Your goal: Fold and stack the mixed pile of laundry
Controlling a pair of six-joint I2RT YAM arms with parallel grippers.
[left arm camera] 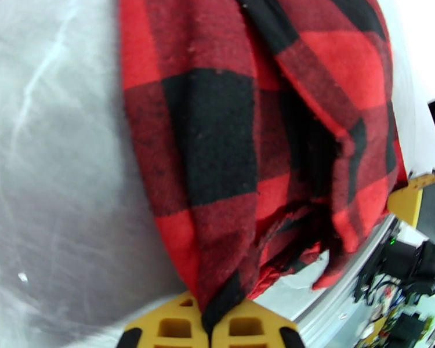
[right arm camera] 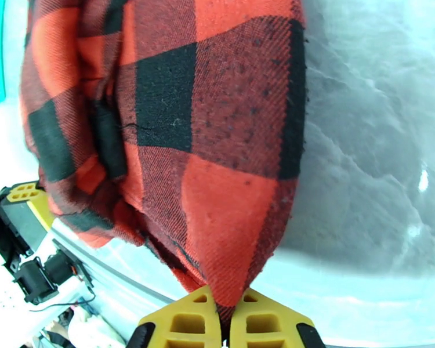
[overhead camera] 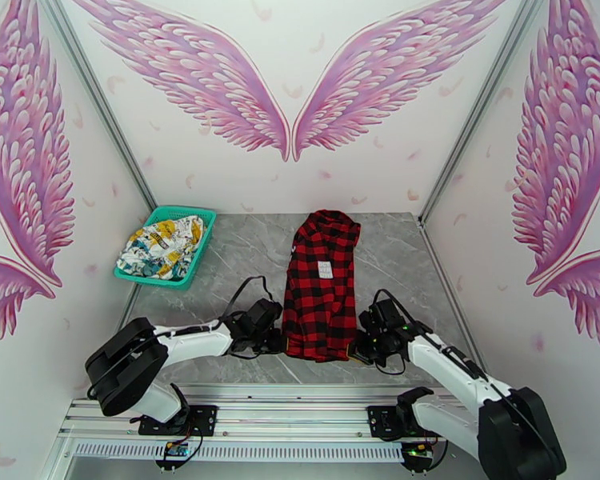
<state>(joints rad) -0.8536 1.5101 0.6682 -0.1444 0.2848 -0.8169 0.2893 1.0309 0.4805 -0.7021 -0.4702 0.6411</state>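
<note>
The red-and-black plaid garment [overhead camera: 322, 286] lies as a long strip down the middle of the grey table, a white label on its upper side. My left gripper [overhead camera: 278, 342] is shut on its near left corner; in the left wrist view the yellow fingertips [left arm camera: 174, 326] pinch a black-edged fold of the plaid garment [left arm camera: 229, 140]. My right gripper [overhead camera: 356, 346] is shut on the near right corner, where the plaid garment [right arm camera: 188, 129] narrows to a point between the yellow fingertips [right arm camera: 264, 323]. The white cartoon-print garment [overhead camera: 162, 246] lies crumpled in the basket.
The teal mesh basket [overhead camera: 200, 254] stands at the table's far left corner. The grey marble-look table [overhead camera: 396, 250] is walled by winged panels on three sides. A metal rail [overhead camera: 284, 406] with both arm bases runs along the near edge.
</note>
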